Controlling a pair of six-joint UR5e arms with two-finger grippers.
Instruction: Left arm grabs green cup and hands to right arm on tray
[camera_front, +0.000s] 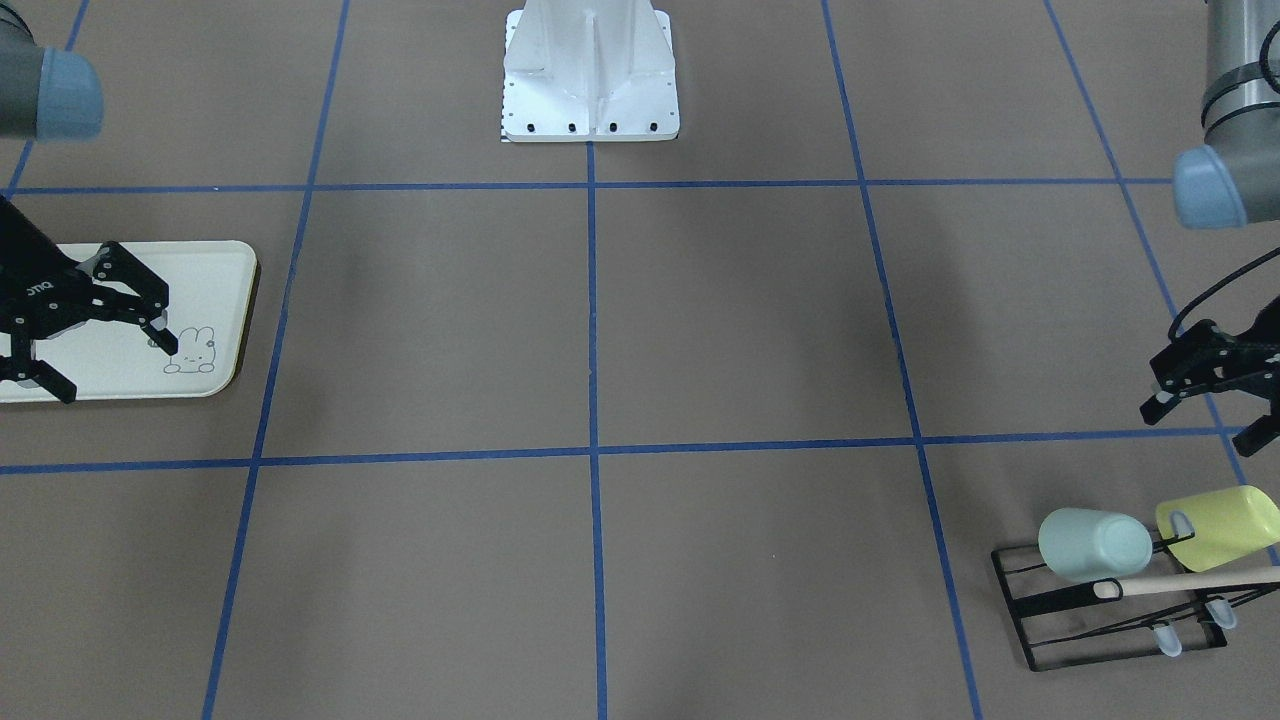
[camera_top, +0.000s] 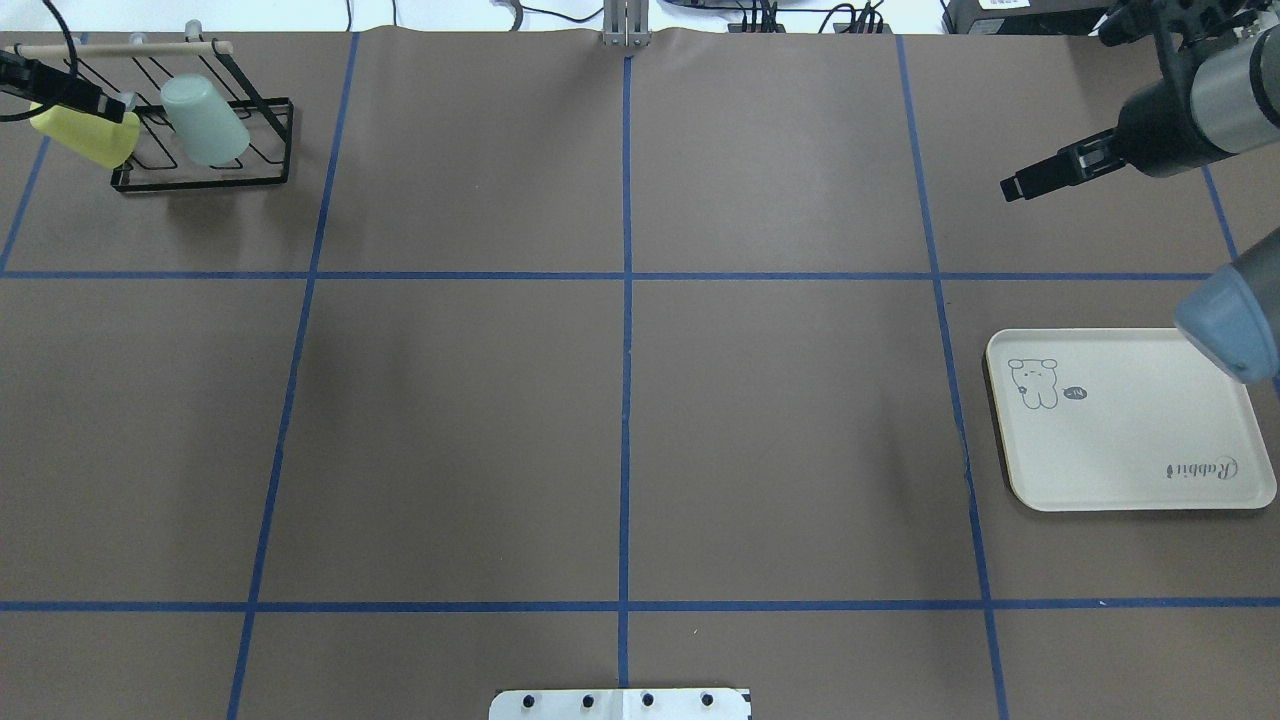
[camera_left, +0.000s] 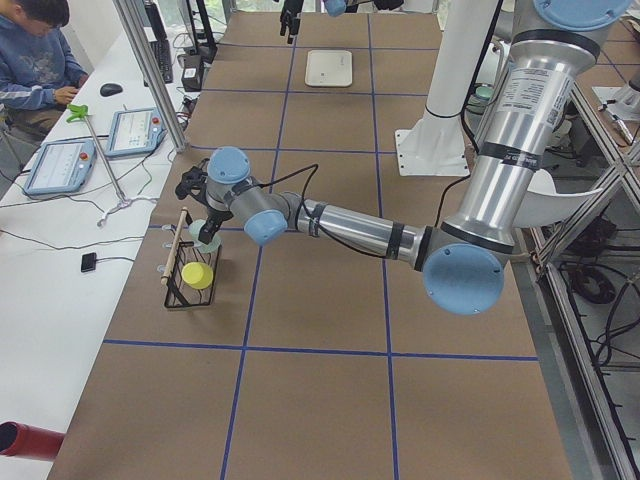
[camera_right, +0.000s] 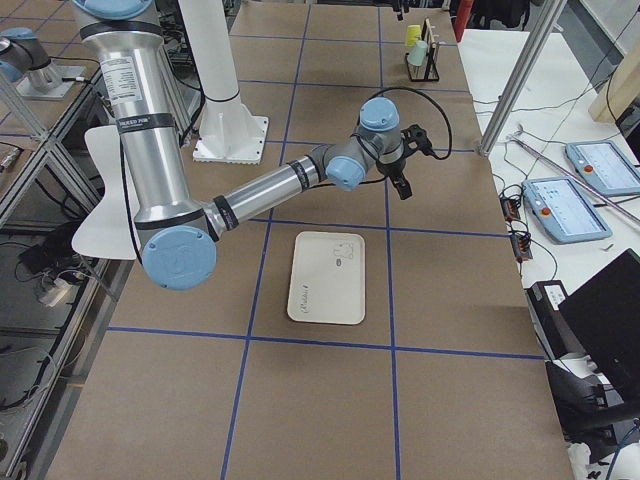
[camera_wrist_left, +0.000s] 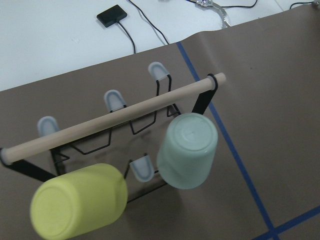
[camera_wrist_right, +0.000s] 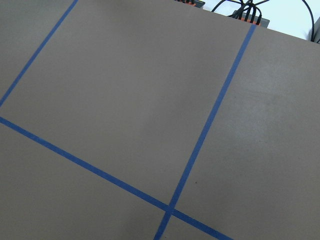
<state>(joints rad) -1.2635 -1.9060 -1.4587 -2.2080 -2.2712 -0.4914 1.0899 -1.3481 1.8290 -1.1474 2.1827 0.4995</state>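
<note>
The green cup (camera_front: 1095, 543) hangs upside down and tilted on a peg of a black wire rack (camera_front: 1090, 625), at the table's far left corner (camera_top: 205, 120). In the left wrist view it (camera_wrist_left: 187, 150) sits below the rack's wooden rod. My left gripper (camera_front: 1205, 420) is open and empty, held in the air just on the robot's side of the rack. The cream tray (camera_top: 1130, 430) lies flat at the right. My right gripper (camera_front: 115, 365) is open and empty, raised by the tray's far edge.
A yellow-green cup (camera_front: 1220, 525) hangs on the same rack next to the green one, also in the left wrist view (camera_wrist_left: 77, 200). The wooden rod (camera_wrist_left: 115, 117) crosses above both cups. The white robot base (camera_front: 590, 75) stands at the near middle edge.
</note>
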